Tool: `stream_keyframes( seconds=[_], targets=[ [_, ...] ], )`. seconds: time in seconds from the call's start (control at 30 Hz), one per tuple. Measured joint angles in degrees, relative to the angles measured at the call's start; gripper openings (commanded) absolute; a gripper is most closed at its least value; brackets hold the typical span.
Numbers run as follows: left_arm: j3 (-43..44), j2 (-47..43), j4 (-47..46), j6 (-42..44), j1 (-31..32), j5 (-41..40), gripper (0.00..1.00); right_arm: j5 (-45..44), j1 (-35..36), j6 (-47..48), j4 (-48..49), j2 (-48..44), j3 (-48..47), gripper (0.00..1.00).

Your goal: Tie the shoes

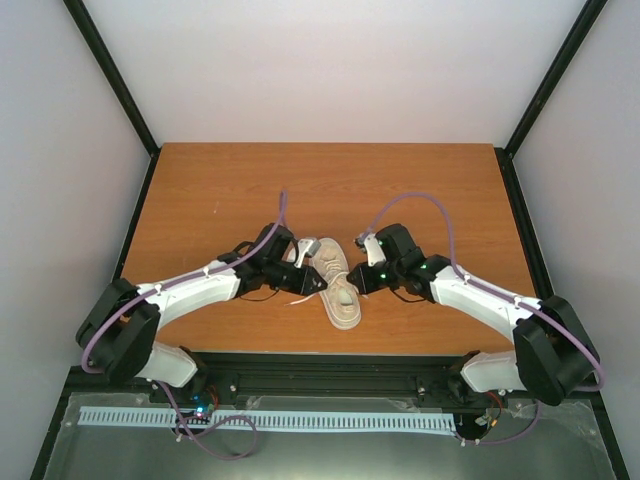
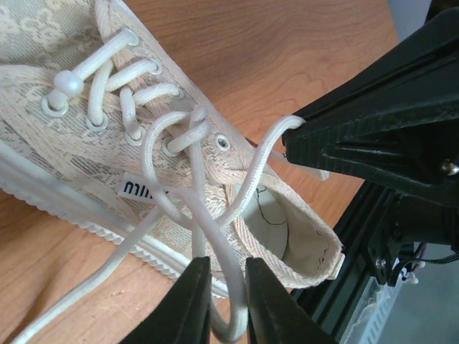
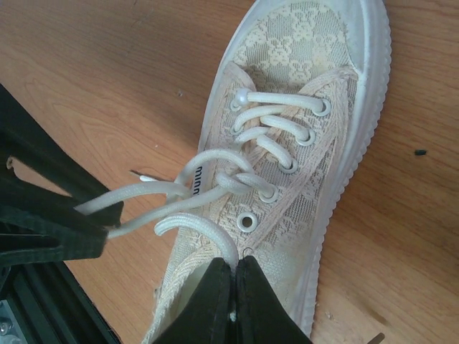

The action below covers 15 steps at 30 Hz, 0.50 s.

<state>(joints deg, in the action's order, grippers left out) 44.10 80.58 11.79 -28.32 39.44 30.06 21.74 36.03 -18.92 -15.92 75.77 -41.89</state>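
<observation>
Top external: sneaker [image 1: 343,300] between left hand [image 1: 316,284] and right hand [image 1: 355,281].

The sneaker [image 3: 287,43] is cream fabric with a repeating lace-like woven pattern, and plain cream webbing bands run along its eyelet rows. Its laces [image 3: 280,122] are off-white, the ribbed sole [image 3: 376,86] is white, and the eyelets [image 3: 247,221] are pale silver. A small white tab [image 2: 136,188] carries black lettering. The desk [image 1: 330,180] is orange-brown wood grain. The left gripper [image 2: 228,287] and right gripper [image 3: 235,269] are black. The arms [image 1: 190,290] are white and black, with purple cables [image 1: 283,212].
</observation>
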Motion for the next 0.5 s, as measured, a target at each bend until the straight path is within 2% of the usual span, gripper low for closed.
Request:
stream_keyframes(
  seconds=[0.1,0.5],
  targets=[
    [0.02,0.57,-0.02,0.48,0.83,-0.09,0.01,-0.44,0.0,-0.04,-0.2,-0.42,0.0,0.03],
    [3.63,0.74,-3.41,2.32,7.23,-1.31,0.01,-2.69,-2.45,-2.86,-2.21,-0.72,3.26,0.03]
  ],
)
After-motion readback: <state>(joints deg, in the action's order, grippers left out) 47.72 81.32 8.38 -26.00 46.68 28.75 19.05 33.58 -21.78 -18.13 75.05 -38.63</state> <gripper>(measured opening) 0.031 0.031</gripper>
